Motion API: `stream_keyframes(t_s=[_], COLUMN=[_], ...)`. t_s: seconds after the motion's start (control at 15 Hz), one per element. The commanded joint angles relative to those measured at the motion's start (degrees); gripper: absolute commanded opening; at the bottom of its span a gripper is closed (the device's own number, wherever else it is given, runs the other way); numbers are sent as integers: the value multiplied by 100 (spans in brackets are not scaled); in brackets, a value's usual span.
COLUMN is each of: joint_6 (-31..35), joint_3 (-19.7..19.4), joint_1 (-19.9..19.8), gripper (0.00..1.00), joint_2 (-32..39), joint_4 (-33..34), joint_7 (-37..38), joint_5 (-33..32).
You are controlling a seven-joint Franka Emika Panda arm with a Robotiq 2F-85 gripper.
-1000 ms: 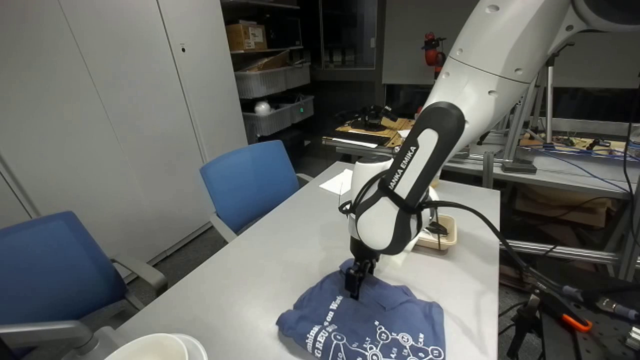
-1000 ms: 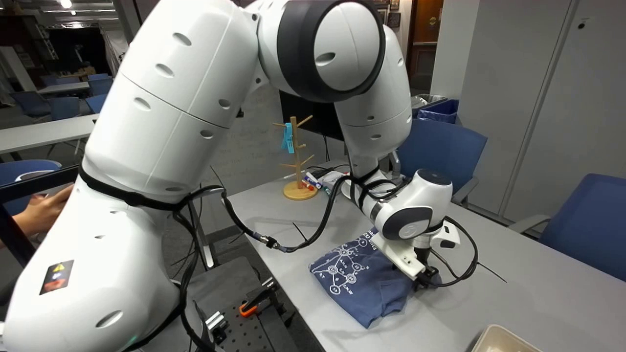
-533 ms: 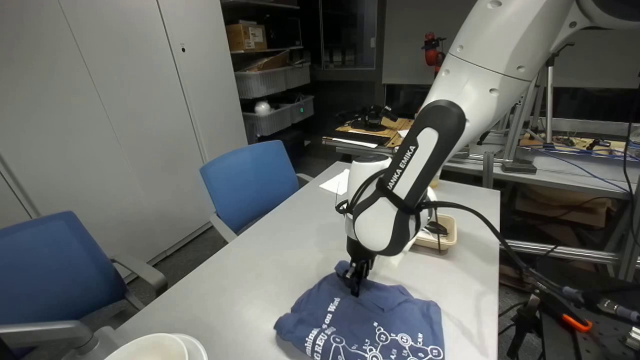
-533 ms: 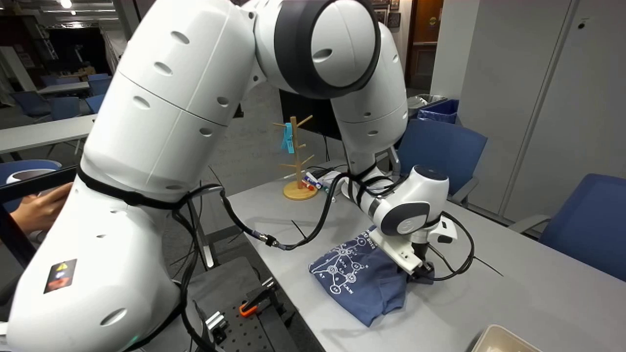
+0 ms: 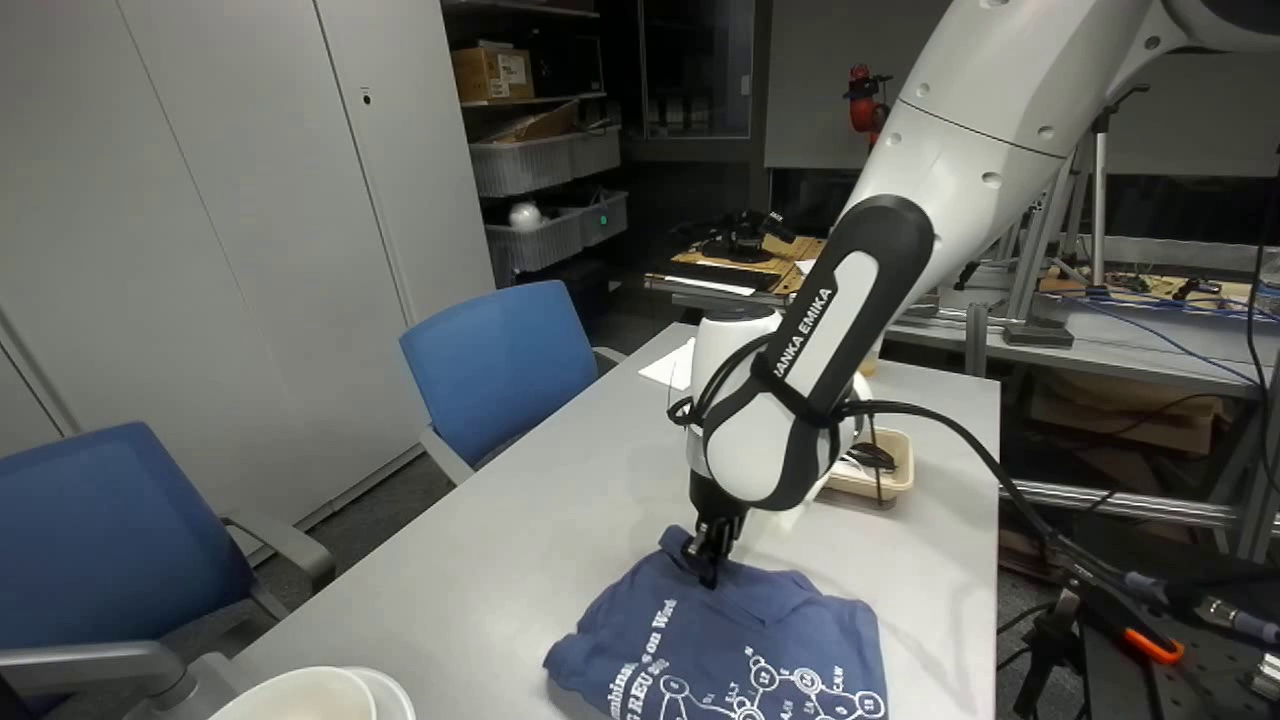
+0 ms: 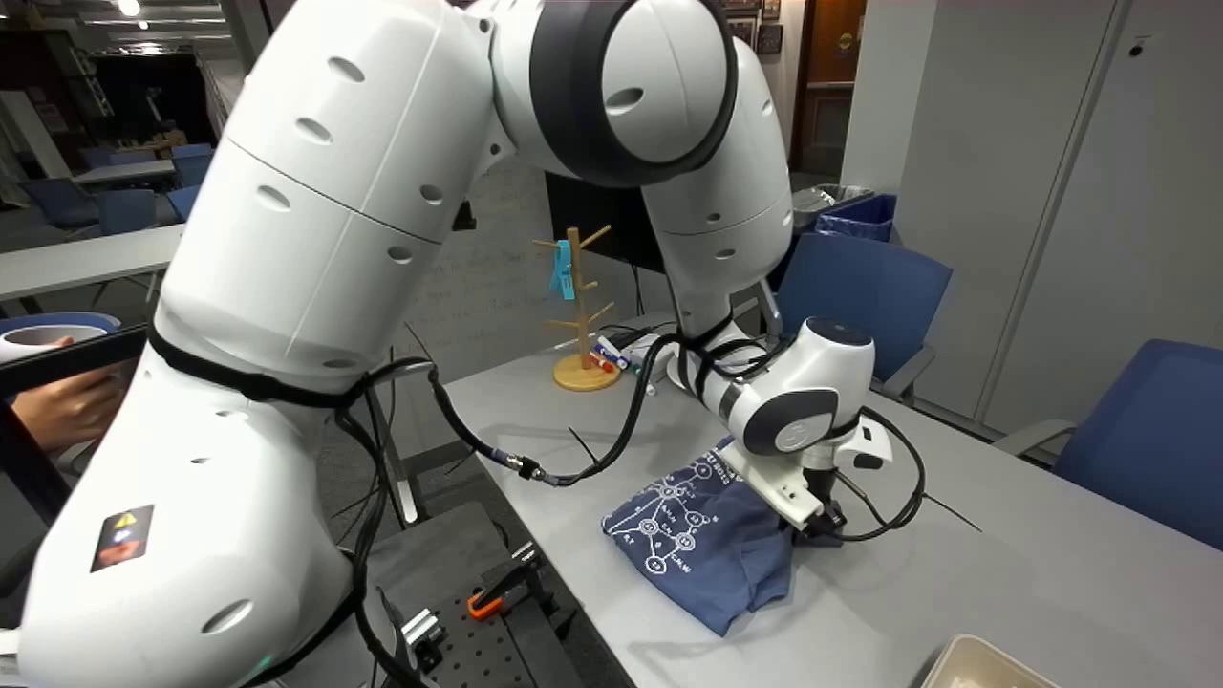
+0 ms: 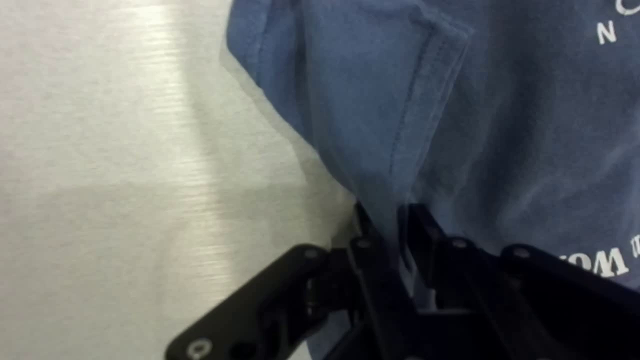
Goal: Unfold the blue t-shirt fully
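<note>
One tool (image 7: 385,222) — two fingers (image 7: 422,232) — pinches one blue t-shirt (image 5: 720,640).

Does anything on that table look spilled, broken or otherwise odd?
I see nothing spilled or broken. What stands out is the dark blue cloth t-shirt with white printing: it lies folded and rumpled, with cloth near its edge bunched in the black two-fingered gripper. For an unfolding job, that seems normal.

Blue t-shirt (image 5: 715,640): folded, white-printed — on grey table (image 5: 480,560)
Gripper (image 5: 704,570): black — against t-shirt near far edge
Chairs (image 5: 500,370): two, blue
</note>
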Motion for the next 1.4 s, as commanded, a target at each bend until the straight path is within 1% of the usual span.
stream_keyframes(t_s=[0.0, 0.07, 0.13, 0.2, 0.27, 0.4, 0.47, 0.53, 0.73, 0.93, 1.13, 1.33], joint_6=[-51, -39, -20, -19, -24, -43, -27, -18, 7, -18, -105, -238], joint_3=[-118, -121, -122, -127, -127, -121, -145, -156, -170, -36, 407, 1119], joint_1=[166, 181, 188, 202, 213, 216, 230, 238, 251, 248, 225, 147], gripper=[58, 64, 23, 27, 27, 12, 2, 0, 0, 1, 1, 1], joint_2=[-200, -216, -235, -253, -275, -311, -321, -334, -400, -520, -681, -846], joint_4=[-109, -118, -133, -146, -163, -189, -211, -233, -294, -316, -266, -227], joint_7=[261, 277, 281, 289, 286, 286, 291, 292, 298, 298, 268, 143], joint_5=[-162, -166, -168, -174, -180, -172, -184, -189, -202, -143, 63, 410])
